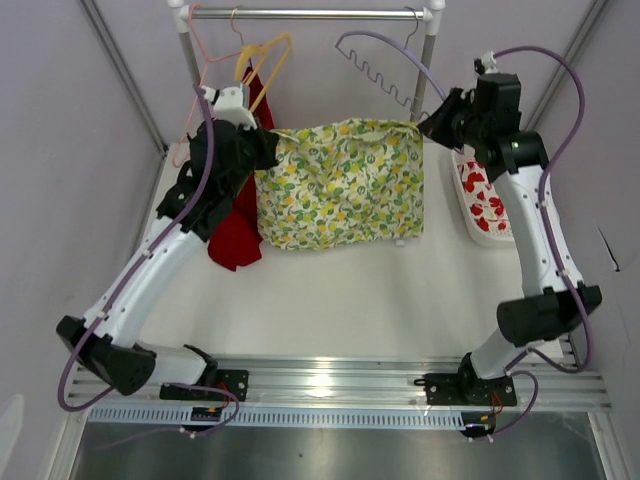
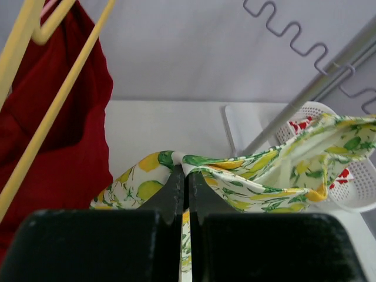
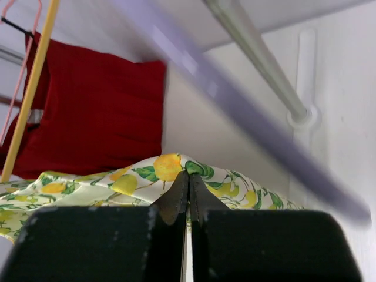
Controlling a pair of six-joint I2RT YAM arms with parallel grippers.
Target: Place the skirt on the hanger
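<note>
Pinching the skirt at its top left corner, the left gripper is holding its jaws fully closed on the cloth. The right gripper is clamping the opposite corner the same way. Between them the skirt is hanging spread above the table. The yellow hanger is hanging from the rail, just behind the left gripper and beside a red garment.

Three hangers are hanging far: one yellow plastic triangular hanger, one thin pink hanger, one lavender wavy-edged hanger. Three cloths are showing: one lemon-print skirt, one red garment, one white red-flowered cloth. One white perforated basket is sitting right.
</note>
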